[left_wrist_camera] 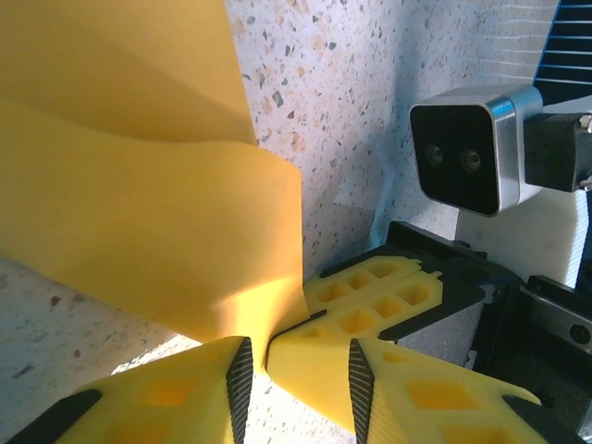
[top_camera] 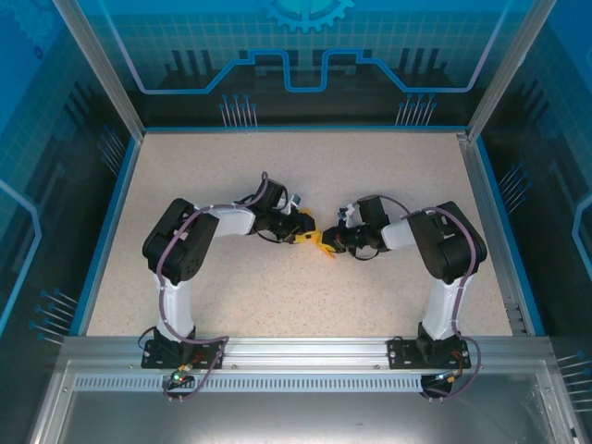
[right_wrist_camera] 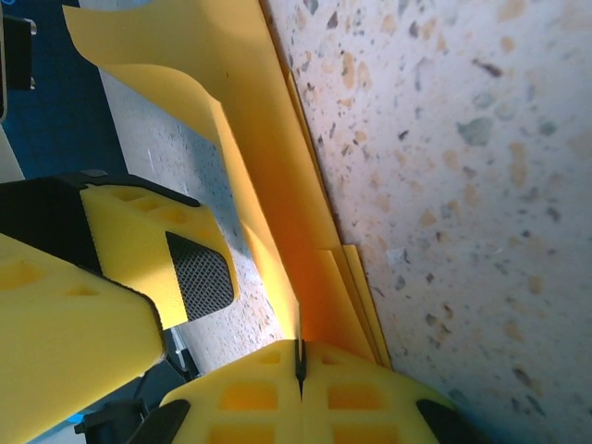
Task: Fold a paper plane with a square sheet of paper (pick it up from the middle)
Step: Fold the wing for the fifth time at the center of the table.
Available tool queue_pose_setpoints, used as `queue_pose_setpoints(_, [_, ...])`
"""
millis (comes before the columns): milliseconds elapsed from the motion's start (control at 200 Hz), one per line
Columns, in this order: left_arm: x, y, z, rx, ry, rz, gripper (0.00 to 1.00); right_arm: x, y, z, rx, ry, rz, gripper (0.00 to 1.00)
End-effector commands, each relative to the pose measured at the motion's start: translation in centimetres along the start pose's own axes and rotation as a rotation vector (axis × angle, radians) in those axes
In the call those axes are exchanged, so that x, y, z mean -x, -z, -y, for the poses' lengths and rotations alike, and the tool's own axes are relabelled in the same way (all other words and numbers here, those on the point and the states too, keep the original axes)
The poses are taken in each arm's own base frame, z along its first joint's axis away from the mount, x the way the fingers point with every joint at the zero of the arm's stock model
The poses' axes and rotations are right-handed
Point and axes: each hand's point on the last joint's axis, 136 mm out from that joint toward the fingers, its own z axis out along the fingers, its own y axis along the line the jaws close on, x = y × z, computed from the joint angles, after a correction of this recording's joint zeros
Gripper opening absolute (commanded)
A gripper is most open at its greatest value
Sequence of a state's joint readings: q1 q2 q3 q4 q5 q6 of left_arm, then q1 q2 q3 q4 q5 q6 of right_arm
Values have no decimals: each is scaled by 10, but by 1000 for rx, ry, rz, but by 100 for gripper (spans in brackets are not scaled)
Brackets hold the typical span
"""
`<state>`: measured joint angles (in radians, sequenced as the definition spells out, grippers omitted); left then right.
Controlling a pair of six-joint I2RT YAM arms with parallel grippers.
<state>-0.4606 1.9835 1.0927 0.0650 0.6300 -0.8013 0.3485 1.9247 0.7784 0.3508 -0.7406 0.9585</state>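
1. The speckled table (top_camera: 231,305) is the biggest thing here, and both arms reach in to meet at its middle.
2. The paper (right_wrist_camera: 268,185) sits there between them, partly folded. Some layers lie flat on the table and one flap stands up in a curve.
3. My right gripper (right_wrist_camera: 301,368) is closed tight on the flap's edge.
4. My left gripper (left_wrist_camera: 254,363) is just beside the right one, its jaws clearly apart. The paper's corner reaches the gap, but it is not pinched.
5. I judge I am mid-fold, with several folds left to do.
6. Next I need to carry the flap over until its edge meets the flat layers squarely. Then I press the crease without dragging the paper.
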Motion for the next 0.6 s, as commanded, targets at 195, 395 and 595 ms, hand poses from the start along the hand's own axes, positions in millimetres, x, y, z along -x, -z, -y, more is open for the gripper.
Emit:
queue_pose_setpoints(195, [3,-8,-5,49,-44,10,33,-2,-1,24,-41,-95,-11,0])
queue_pose_setpoints(395, [5,-11,-11,72,-29,19,31,-3,-2,26,-43,-98,-16,0])
queue_pose_setpoints(595, [6,-14,-15,98,-17,12,31,-3,-1,27,-49,-100,-19,0])
